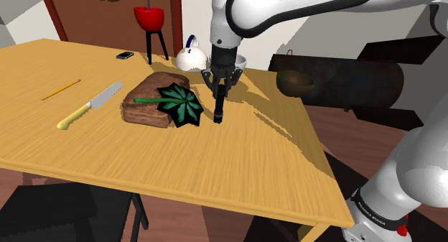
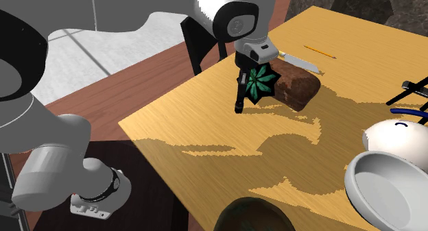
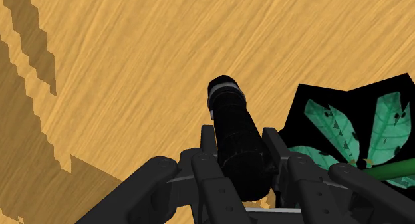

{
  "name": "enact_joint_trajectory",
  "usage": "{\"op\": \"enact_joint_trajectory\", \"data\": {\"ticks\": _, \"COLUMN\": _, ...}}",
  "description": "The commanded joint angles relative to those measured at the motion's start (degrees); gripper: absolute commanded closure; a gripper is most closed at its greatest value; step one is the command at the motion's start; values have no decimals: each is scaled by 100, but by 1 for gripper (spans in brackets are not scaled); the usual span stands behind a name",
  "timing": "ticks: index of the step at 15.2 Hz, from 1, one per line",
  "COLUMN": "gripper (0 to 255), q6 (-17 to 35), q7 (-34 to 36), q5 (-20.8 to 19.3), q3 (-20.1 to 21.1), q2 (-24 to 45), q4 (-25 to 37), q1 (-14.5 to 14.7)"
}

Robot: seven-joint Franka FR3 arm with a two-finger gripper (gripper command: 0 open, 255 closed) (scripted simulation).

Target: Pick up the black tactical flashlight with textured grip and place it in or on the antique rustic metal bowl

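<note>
Shoulder view: jaws clasp flashlight (image 1: 218,110) upright, free end toward table (image 1: 251,161).

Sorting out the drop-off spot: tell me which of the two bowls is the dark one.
The dark bowl stands toward the shoulder view's right, apart from the other things. The other bowl, next to the white kettle, is white.

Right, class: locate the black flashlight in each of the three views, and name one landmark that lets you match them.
Shoulder view: the black flashlight hangs upright near the picture's middle, just right of the green leaf.
Second exterior view: the flashlight is in the upper middle, just left of the leaf.
Wrist view: the flashlight is at the centre, clasped between the fingers, with the leaf beside it.
Shared landmark: the green leaf.
</note>
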Motion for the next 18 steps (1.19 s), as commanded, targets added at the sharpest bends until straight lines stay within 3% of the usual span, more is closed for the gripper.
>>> {"op": "enact_joint_trajectory", "data": {"ticks": 1, "gripper": 255, "q6": 2, "q7": -1, "q5": -1, "q3": -1, "q2": -1, "q4": -6, "q1": -1}}
{"op": "enact_joint_trajectory", "data": {"ticks": 18, "gripper": 255, "q6": -1308, "q7": -16, "q5": 10, "q3": 10, "q2": -10, "q4": 1295, "q1": 10}}
